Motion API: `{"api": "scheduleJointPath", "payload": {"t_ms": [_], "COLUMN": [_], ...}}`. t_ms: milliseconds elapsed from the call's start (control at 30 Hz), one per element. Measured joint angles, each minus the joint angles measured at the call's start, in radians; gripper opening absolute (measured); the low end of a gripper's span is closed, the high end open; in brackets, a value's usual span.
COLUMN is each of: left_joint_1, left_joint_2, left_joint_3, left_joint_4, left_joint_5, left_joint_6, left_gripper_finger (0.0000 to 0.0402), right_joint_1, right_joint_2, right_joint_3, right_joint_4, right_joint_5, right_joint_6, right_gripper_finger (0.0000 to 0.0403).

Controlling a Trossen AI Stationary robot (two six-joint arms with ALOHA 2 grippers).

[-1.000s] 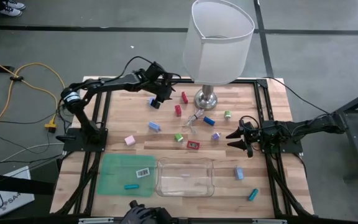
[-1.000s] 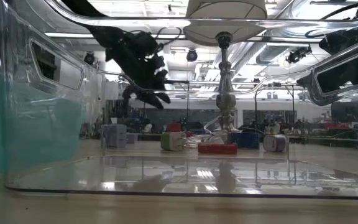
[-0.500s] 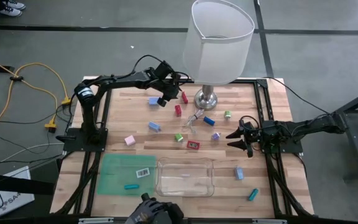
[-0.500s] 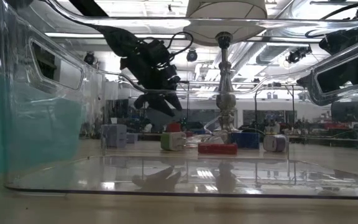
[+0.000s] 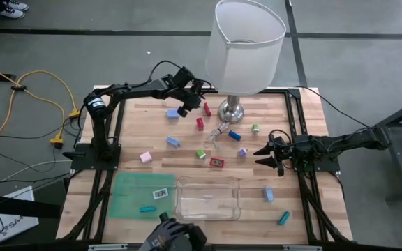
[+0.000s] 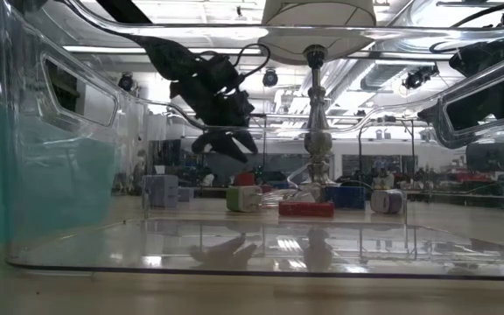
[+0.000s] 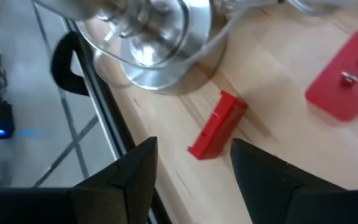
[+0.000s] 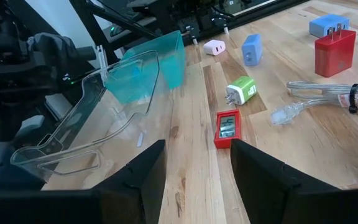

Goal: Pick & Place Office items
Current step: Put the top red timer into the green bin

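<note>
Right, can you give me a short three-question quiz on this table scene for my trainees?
1. Pick one. What lies on the table just ahead of the left hand, next to the lamp base?
A. a red stick
B. a green plug
C. a pink block
2. True or false: the right hand is shut on a blue piece.
3. Fill in: the clear tray lies beside a ___ bin.

Key
1. A
2. False: its fingers are open and hold nothing.
3. green
</note>
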Motion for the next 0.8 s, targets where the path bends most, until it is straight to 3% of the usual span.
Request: {"api": "scheduleJointPath", "payload": {"t_ms": [800], "left_joint_1": [0.012], "left_joint_2": [0.072], "left_joint_3": [0.000], "left_joint_4": [0.273], "left_joint_5": [0.101], "left_joint_6": [-0.067], "left_gripper_finger": [0.0195], "right_joint_1": [0.000], "right_joint_2": [0.000], "right_joint_3": [0.000], "right_joint_4": [-0.003], "right_joint_5": [-0.001], "right_joint_6": [0.000], "right_gripper_finger": [0.0166]}}
